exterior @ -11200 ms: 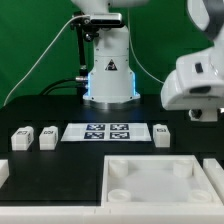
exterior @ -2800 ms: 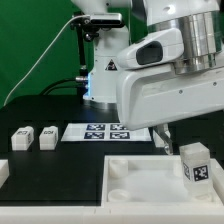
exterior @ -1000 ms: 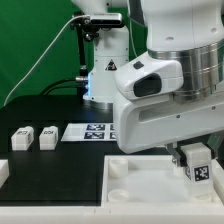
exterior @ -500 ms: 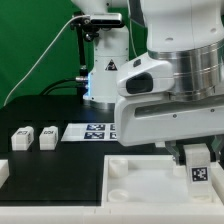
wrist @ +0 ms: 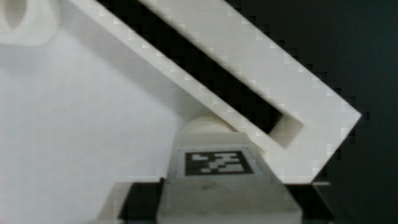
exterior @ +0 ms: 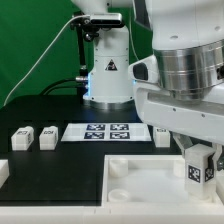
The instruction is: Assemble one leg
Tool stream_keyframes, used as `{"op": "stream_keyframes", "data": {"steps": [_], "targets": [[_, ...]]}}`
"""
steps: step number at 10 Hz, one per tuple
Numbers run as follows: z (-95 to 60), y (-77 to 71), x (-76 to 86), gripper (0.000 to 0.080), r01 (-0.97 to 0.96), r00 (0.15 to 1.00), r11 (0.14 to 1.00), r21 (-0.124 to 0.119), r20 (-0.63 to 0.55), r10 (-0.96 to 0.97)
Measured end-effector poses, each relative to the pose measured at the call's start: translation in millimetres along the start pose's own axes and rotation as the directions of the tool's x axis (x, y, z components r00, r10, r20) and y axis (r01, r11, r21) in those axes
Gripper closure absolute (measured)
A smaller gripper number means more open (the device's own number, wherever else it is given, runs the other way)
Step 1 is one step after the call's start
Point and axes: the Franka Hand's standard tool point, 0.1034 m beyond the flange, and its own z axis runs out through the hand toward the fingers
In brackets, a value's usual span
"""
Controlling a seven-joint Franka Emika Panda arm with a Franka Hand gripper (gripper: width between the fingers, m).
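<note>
My gripper (exterior: 201, 152) is shut on a leg (exterior: 200, 168), a small white block with a tag on its face. It holds the leg upright over the right part of the white tray (exterior: 150, 163). In the wrist view the leg (wrist: 219, 160) sits between my dark fingers (wrist: 150, 200), its lower end close to the tray's raised rim (wrist: 267, 85) near a corner. A round socket (wrist: 25, 24) shows at the edge of that view. Whether the leg touches the tray I cannot tell.
Two more legs (exterior: 22, 138) (exterior: 47, 136) lie on the black table at the exterior view's left, and another (exterior: 162, 134) lies right of the marker board (exterior: 105, 132). A white part (exterior: 3, 172) shows at the left edge. The arm's base (exterior: 108, 75) stands behind.
The arm came in from the exterior view's right carrying the leg over the tray. In the last half second its body shifted up and right, uncovering the marker board; the leg turned in place.
</note>
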Motion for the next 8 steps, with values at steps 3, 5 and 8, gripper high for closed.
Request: {"op": "stream_keyframes", "data": {"steps": [3, 5, 8], "targets": [[0.1, -1.9, -1.2, 0.0508, -0.232, 0.973, 0.973, 0.004, -0.001, 0.232], [0.4, -2.1, -1.7, 0.05, -0.214, 0.977, 0.977, 0.004, -0.001, 0.214], [1.9, -0.2, -1.4, 0.0168, -0.047, 0.999, 0.999, -0.003, 0.002, 0.047]]}}
